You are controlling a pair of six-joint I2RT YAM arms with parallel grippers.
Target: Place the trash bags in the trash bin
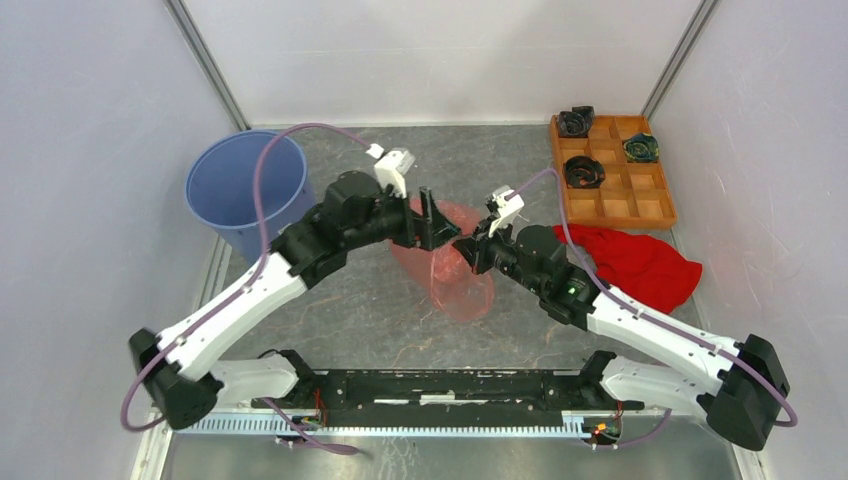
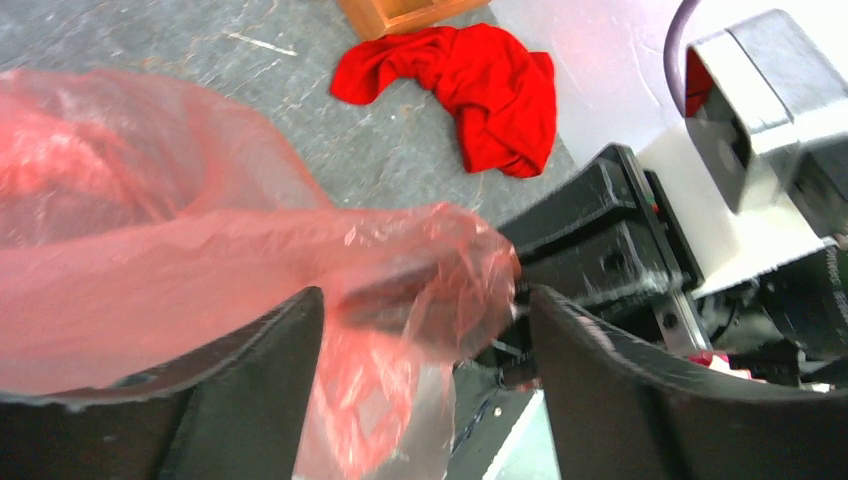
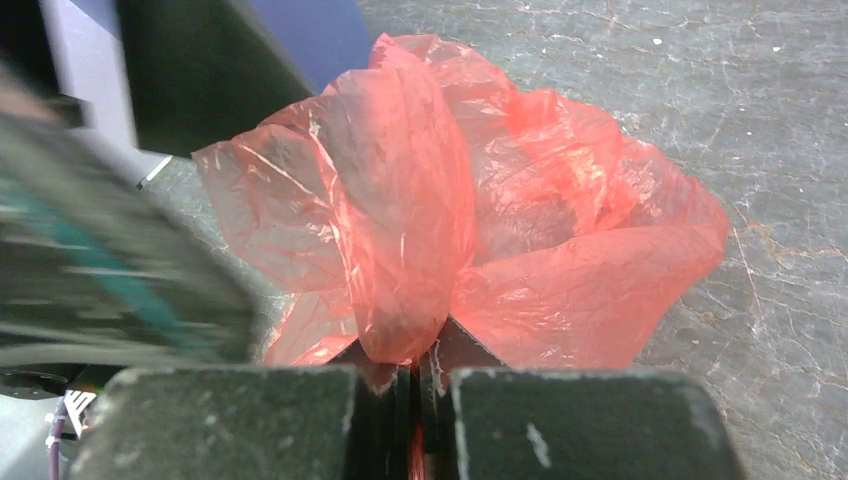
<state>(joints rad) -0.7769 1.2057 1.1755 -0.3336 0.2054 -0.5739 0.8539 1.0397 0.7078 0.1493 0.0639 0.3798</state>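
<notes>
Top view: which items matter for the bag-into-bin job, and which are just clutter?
Job:
- trash bag, translucent red film, held up off the table between the arms
- trash bin, blue bucket, far left
- right pincer, shut on the bag
- left pincer, open, bag film between its fingers

Lying about:
- red cloth
- orange tray
- dark objects in the tray

Left hand (image 2: pixel 425 305) gapes wide; right hand (image 3: pixel 415 368) pinched tight.
</notes>
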